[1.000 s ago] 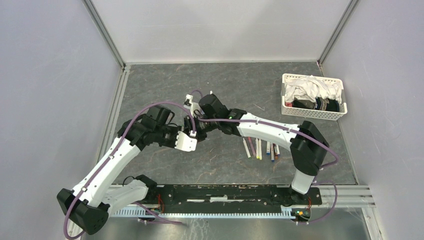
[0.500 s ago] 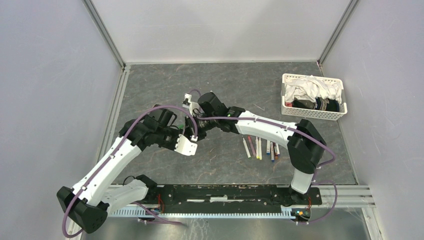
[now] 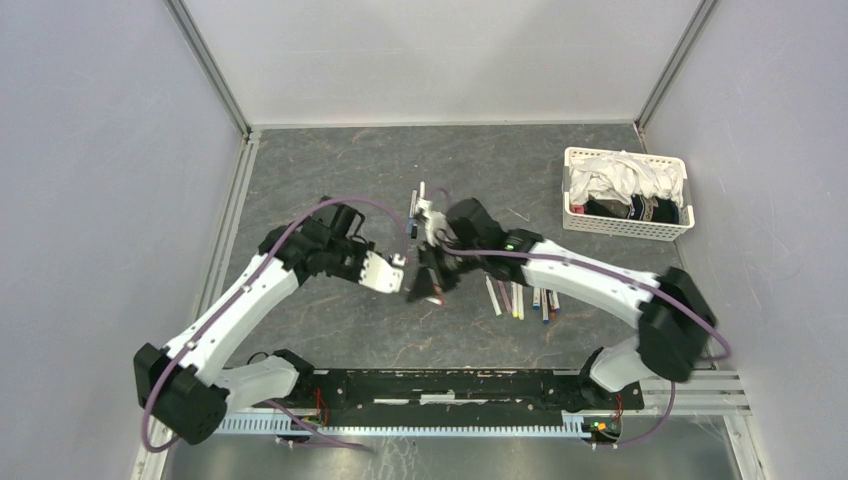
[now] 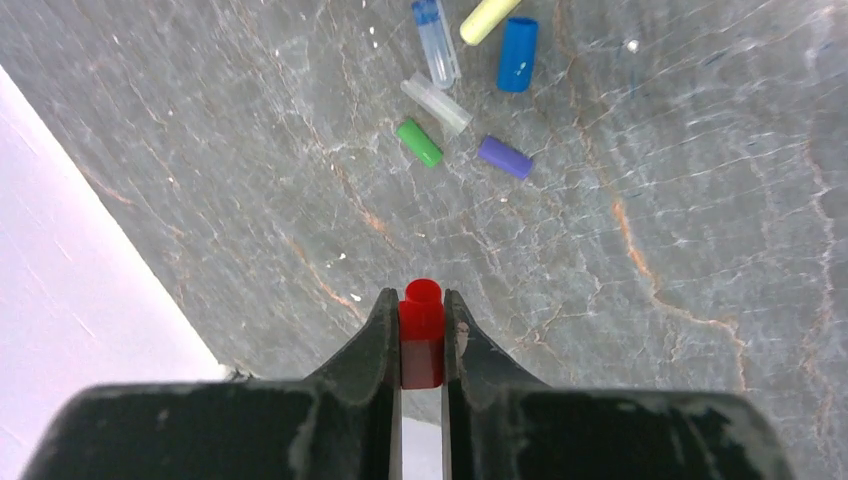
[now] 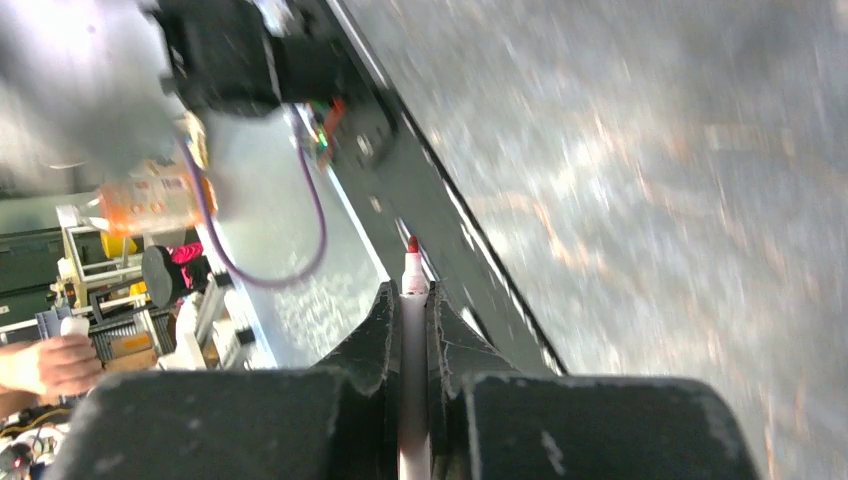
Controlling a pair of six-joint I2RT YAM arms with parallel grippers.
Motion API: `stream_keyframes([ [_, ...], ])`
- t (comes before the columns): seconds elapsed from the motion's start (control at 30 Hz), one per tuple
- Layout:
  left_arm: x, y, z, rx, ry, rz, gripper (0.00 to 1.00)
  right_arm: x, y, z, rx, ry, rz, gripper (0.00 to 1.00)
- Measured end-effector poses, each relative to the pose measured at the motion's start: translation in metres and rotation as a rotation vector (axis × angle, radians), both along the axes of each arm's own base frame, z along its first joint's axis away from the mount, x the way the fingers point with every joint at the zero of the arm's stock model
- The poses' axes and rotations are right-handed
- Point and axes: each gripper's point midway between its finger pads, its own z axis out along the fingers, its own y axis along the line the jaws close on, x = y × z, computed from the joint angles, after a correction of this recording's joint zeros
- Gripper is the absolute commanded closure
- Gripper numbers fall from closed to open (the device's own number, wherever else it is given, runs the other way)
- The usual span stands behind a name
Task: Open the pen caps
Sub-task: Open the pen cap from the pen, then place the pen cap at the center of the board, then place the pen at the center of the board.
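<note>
At the bottom centre of the left wrist view, the left pincer [image 4: 421, 300] is clamped on a red cap [image 4: 421, 330], which it holds by the lower half so the rounded top pokes out past the fingertips. With so little of the cap inside the grip, a jolt could squirt it free, and a round cap landing on the hard table [image 4: 650, 200] would likely roll away. At the bottom centre of the right wrist view, the right pincer [image 5: 412, 295] is closed on a slim white pen [image 5: 412, 340] with its bare red tip [image 5: 411, 245] pointing up the frame. That exposed tip could smear ink on the table or on the other arm if it swings close, and the thin barrel could swivel between the fingers. In the overhead view the two pincers sit just beside each other at mid-frame, so a careless pull-apart risks a knock. Farther up the left wrist view lie the loose caps [image 4: 418, 142]: green, purple, blue, yellow and two clear ones, bunched near the top centre, where a dropped cap could scatter them. Right of centre in the overhead view is a row of pens [image 3: 520, 297], and beyond it, at the upper right, a white basket [image 3: 625, 229] of cloth. No brand or writing is readable anywhere, and an orange tag [image 5: 140, 205] at the left of the right wrist view is too blurred.
</note>
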Motion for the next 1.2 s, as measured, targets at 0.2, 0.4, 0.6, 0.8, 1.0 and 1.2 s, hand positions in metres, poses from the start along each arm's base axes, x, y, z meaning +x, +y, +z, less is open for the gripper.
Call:
stream_keyframes([
  [0.2, 0.02, -0.007, -0.013, 0.011, -0.01, 0.03, 0.92, 0.001, -0.051, -0.029, -0.127, -0.003, -0.07, 1.0],
  [0.4, 0.036, -0.024, -0.038, -0.034, 0.022, 0.1, 0.76, 0.067, -0.111, -0.065, -0.337, -0.193, -0.364, 1.0],
  [0.6, 0.039, -0.028, -0.076, -0.037, 0.101, 0.181, 0.62, 0.098, -0.166, -0.102, -0.521, -0.311, -0.594, 1.0],
  [0.8, 0.037, -0.032, -0.081, -0.077, 0.122, 0.229, 0.46, 0.122, -0.191, -0.106, -0.613, -0.42, -0.714, 0.94],
  [1.0, 0.031, -0.039, -0.078, -0.133, 0.168, 0.265, 0.33, 0.121, -0.211, -0.12, -0.684, -0.457, -0.758, 0.69],
  [1.2, 0.036, -0.055, -0.046, -0.241, 0.179, 0.32, 0.0, 0.125, -0.209, -0.117, -0.701, -0.444, -0.749, 0.39],
])
